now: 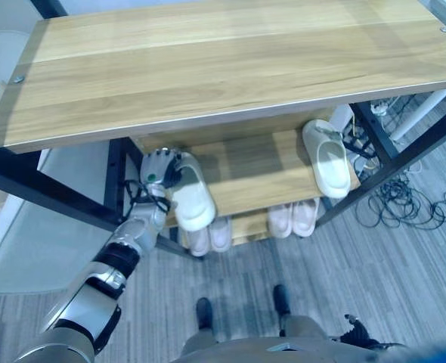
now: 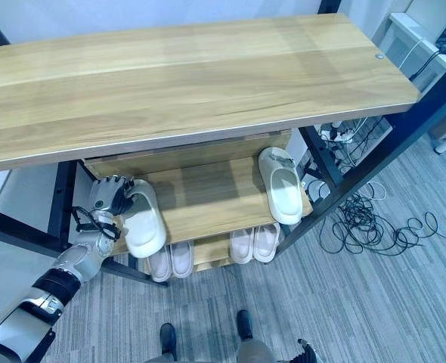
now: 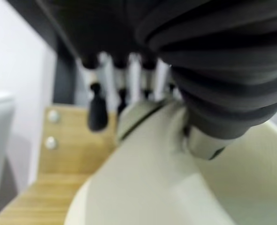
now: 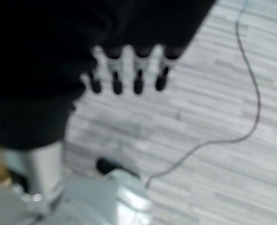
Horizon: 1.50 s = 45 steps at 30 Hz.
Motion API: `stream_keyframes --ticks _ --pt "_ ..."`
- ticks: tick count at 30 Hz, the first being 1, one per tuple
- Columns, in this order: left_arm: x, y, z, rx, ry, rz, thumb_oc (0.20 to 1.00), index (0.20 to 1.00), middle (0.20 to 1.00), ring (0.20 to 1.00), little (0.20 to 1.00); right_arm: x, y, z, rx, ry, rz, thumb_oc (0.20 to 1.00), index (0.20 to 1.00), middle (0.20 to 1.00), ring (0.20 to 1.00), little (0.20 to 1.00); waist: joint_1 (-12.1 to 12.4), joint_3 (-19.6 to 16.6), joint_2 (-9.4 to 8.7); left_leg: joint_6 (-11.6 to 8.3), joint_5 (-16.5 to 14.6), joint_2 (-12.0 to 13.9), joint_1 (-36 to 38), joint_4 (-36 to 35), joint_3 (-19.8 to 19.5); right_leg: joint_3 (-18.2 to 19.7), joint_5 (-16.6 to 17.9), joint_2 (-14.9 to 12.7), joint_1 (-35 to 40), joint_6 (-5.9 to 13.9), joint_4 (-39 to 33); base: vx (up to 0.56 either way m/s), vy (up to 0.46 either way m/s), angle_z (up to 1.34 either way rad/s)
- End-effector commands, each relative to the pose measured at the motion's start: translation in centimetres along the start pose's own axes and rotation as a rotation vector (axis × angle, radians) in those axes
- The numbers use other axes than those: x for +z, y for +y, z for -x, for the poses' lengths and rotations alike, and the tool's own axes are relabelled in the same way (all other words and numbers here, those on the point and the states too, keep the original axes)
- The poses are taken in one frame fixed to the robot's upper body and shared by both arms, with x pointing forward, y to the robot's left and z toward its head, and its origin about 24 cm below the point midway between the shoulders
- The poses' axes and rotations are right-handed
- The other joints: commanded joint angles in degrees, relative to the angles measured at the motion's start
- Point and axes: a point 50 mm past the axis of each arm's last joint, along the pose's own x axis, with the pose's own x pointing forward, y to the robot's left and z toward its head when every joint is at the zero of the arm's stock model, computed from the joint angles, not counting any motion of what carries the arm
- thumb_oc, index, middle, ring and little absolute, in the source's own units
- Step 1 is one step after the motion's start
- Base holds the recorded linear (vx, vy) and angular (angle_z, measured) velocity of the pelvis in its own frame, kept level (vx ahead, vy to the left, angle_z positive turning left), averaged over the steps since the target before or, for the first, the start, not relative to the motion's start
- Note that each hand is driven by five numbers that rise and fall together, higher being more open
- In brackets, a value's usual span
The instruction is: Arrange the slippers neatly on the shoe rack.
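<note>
My left hand (image 1: 159,168) grips one cream slipper (image 1: 192,196) at its toe end, heel sticking out past the front edge at the left end of the rack's (image 1: 208,76) middle shelf. Its mate (image 1: 327,159) lies flat at the shelf's right end. Two pale pairs (image 1: 210,236) (image 1: 294,218) sit on the shelf below.

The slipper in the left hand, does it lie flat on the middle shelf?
No, the left hand holds the slipper tilted over the middle shelf's edge.
</note>
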Motion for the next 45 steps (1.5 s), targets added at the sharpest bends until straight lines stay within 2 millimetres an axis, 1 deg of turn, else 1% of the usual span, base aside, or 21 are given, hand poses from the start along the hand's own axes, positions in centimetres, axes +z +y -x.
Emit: stream_keyframes --ticks 1,3,4,8,9,11,12,13,14,16,18,19,21,25,29,31,32,34,35,38,45 --pt "-5.4 5.9 -4.1 0.116 0.125 -0.131 0.200 0.200 0.200 0.200 0.200 0.1 -0.7 -0.3 -0.017 0.014 0.018 1.000 1.000 1.000 1.000 1.000 1.4 -1.3 -0.06 0.73 -4.3 -3.4 3.1 0.8 0.4 -1.2 -2.0 -2.9 1.5 5.23 0.9 0.00 -0.032 0.00" --pt "-5.0 5.6 -4.0 0.112 0.116 -0.122 0.200 0.200 0.200 0.200 0.200 0.1 -0.7 -0.3 -0.016 0.014 0.016 1.000 1.000 1.000 1.000 1.000 1.4 -1.3 -0.02 0.72 -4.3 -3.4 3.2 0.8 0.4 -1.2 -2.0 -2.8 1.5 5.21 0.9 0.00 -0.018 0.00" --pt "-4.1 5.3 -4.2 0.112 0.088 -0.100 0.200 0.200 0.200 0.200 0.200 0.2 -0.8 -0.3 -0.017 0.013 0.015 1.000 1.000 1.000 1.000 1.000 1.2 -1.3 0.06 0.71 -4.3 -3.4 3.2 0.8 0.6 -1.1 -2.0 -2.8 1.5 5.20 0.9 0.00 -0.045 0.00" --pt "-1.9 5.3 -4.9 0.138 0.021 -0.076 0.200 0.200 0.200 0.200 0.200 0.8 -1.4 -0.6 -0.037 0.001 0.020 1.000 1.000 1.000 1.000 1.000 0.8 -0.8 0.58 0.61 -4.1 -3.2 3.2 0.8 1.1 -0.6 -1.8 -2.7 1.1 5.16 0.9 -0.01 -0.048 0.00" --pt "-1.7 5.4 -5.0 0.147 0.015 -0.085 0.200 0.200 0.200 0.200 0.200 0.9 -1.5 -0.6 -0.042 -0.001 0.022 1.000 1.000 1.000 1.000 1.000 0.7 -0.8 0.70 0.59 -4.1 -3.2 3.1 0.8 1.2 -0.4 -1.7 -2.7 0.9 5.16 0.9 -0.03 -0.043 -0.03" --pt "-1.1 6.4 -6.1 0.200 -0.016 -0.171 0.200 0.200 0.200 0.200 0.200 1.0 -2.8 -0.9 -0.075 -0.002 0.020 1.000 1.000 1.000 1.000 1.000 0.3 -0.2 1.14 0.45 -3.8 -3.1 2.4 0.8 1.5 0.0 -1.4 -2.6 0.1 5.17 0.9 -0.06 -0.054 -0.06" --pt "-1.0 6.0 -6.1 0.192 -0.007 -0.188 0.200 0.200 0.200 0.200 0.200 1.5 -3.1 -1.0 -0.088 -0.014 0.029 1.000 1.000 1.000 1.000 1.000 0.2 0.3 1.34 0.47 -3.7 -3.1 2.0 0.8 1.7 0.3 -1.2 -2.6 -0.6 5.21 0.9 -0.06 -0.023 -0.07" --pt "-1.0 6.0 -6.2 0.192 -0.007 -0.188 0.200 0.200 0.200 0.200 0.200 1.5 -3.1 -1.0 -0.088 -0.015 0.028 1.000 1.000 1.000 1.000 1.000 0.2 0.3 1.33 0.47 -3.7 -3.1 2.0 0.8 1.7 0.3 -1.2 -2.6 -0.6 5.21 0.9 -0.06 -0.002 -0.08" --pt "-0.2 6.1 -6.6 0.185 -0.031 -0.189 0.200 0.200 0.200 0.200 0.200 1.9 -3.6 -1.2 -0.096 -0.021 0.044 1.000 1.000 1.000 1.000 1.000 0.0 0.7 1.70 0.48 -3.4 -3.1 1.5 0.8 2.0 0.6 -0.9 -2.7 -1.3 5.21 0.9 -0.03 -0.033 -0.09" --pt "0.4 6.6 -7.1 0.192 -0.047 -0.165 0.200 0.200 0.200 0.200 0.200 1.3 -3.8 -1.1 -0.108 -0.002 0.047 1.000 1.000 1.000 1.000 1.000 -0.4 0.8 2.64 0.53 -3.3 -3.1 1.1 0.8 2.7 1.3 -0.7 -2.8 -2.2 5.15 0.9 -0.01 -0.031 -0.20" --pt "0.4 6.6 -7.1 0.192 -0.047 -0.165 0.200 0.200 0.200 0.200 0.200 1.3 -3.8 -1.1 -0.108 -0.002 0.047 1.000 1.000 1.000 1.000 1.000 -0.3 0.8 2.64 0.53 -3.3 -3.1 1.1 0.8 2.7 1.3 -0.7 -2.7 -2.2 5.15 0.9 0.02 -0.015 -0.15" --pt "1.1 7.3 -7.8 0.225 -0.049 -0.136 0.200 0.200 0.200 0.200 0.200 0.6 -4.0 -1.0 -0.114 0.026 0.063 1.000 1.000 1.000 1.000 1.000 -1.0 1.3 3.75 0.41 -3.1 -3.0 0.9 0.8 3.3 2.0 -0.5 -2.8 -2.8 5.13 0.9 0.03 -0.027 -0.02" --pt "1.9 6.9 -7.8 0.222 -0.052 -0.099 0.200 0.200 0.200 0.200 0.200 0.2 -4.4 -1.0 -0.123 0.043 0.068 1.000 1.000 1.000 1.000 1.000 -1.5 1.6 4.69 0.37 -3.1 -3.1 0.9 0.8 3.8 2.5 -0.5 -2.8 -3.2 5.07 0.9 0.02 -0.017 0.00" --pt "2.3 7.0 -8.0 0.240 -0.042 -0.053 0.200 0.200 0.200 0.200 0.200 0.1 -4.8 -1.0 -0.139 0.048 0.054 1.000 1.000 1.000 1.000 1.000 -1.9 1.8 5.59 0.28 -3.1 -3.2 1.0 0.8 4.2 3.0 -0.5 -2.8 -3.5 5.04 0.9 0.02 -0.013 -0.08" --pt "3.7 6.7 -7.5 0.266 -0.065 0.040 0.200 0.200 0.200 0.200 0.200 0.6 -4.9 -1.1 -0.155 0.036 0.026 1.000 1.000 1.000 1.000 1.000 -2.1 2.1 6.20 0.28 -3.1 -3.2 1.2 0.8 4.5 3.4 -0.7 -2.6 -3.5 4.93 0.9 0.02 -0.014 -0.08" --pt "4.8 6.1 -6.7 0.273 -0.090 0.100 0.200 0.200 0.200 0.200 0.200 0.6 -4.7 -1.1 -0.153 0.035 0.009 1.000 1.000 1.000 1.000 1.000 -2.1 2.0 6.24 0.27 -3.2 -3.2 1.6 0.8 4.5 3.3 -0.9 -2.6 -3.2 4.75 0.9 0.04 -0.030 -0.02" --pt "5.5 5.2 -5.8 0.269 -0.104 0.150 0.200 0.200 0.200 0.200 0.200 0.6 -4.4 -1.1 -0.150 0.036 -0.003 1.000 1.000 1.000 1.000 1.000 -2.0 1.8 6.16 0.28 -3.4 -3.1 2.1 0.8 4.4 3.2 -1.2 -2.5 -2.6 4.55 0.9 0.03 -0.029 0.00" --pt "5.5 5.2 -5.7 0.267 -0.103 0.150 0.200 0.200 0.200 0.200 0.200 0.5 -4.4 -1.0 -0.150 0.037 -0.002 1.000 1.000 1.000 1.000 1.000 -2.0 1.8 6.19 0.28 -3.4 -3.1 2.2 0.8 4.3 3.2 -1.2 -2.5 -2.6 4.55 0.9 0.01 -0.011 -0.02" --pt "6.2 4.2 -4.7 0.253 -0.118 0.189 0.200 0.200 0.200 0.200 0.200 0.5 -4.2 -1.0 -0.147 0.038 -0.018 1.000 1.000 1.000 1.000 1.000 -1.9 1.6 5.92 0.27 -3.5 -3.0 2.5 0.8 4.2 3.0 -1.5 -2.5 -1.9 4.36 0.9 0.02 -0.036 -0.03" --pt "6.8 3.3 -3.5 0.230 -0.136 0.226 0.200 0.200 0.200 0.200 0.200 0.6 -4.0 -1.0 -0.148 0.034 -0.041 1.000 1.000 1.000 1.000 1.000 -1.7 1.4 5.63 0.30 -3.6 -3.0 3.0 0.8 3.7 2.4 -1.9 -2.4 -1.1 4.13 0.9 0.01 -0.028 -0.02" --pt "8.2 2.2 -2.3 0.189 -0.168 0.295 0.200 0.200 0.200 0.200 0.200 1.1 -4.0 -1.1 -0.154 0.022 -0.060 1.000 1.000 1.000 1.000 1.000 -1.4 1.5 5.27 0.39 -3.8 -3.1 3.3 0.8 3.1 2.0 -2.0 -2.4 -0.6 3.96 0.9 -0.01 -0.015 0.01"
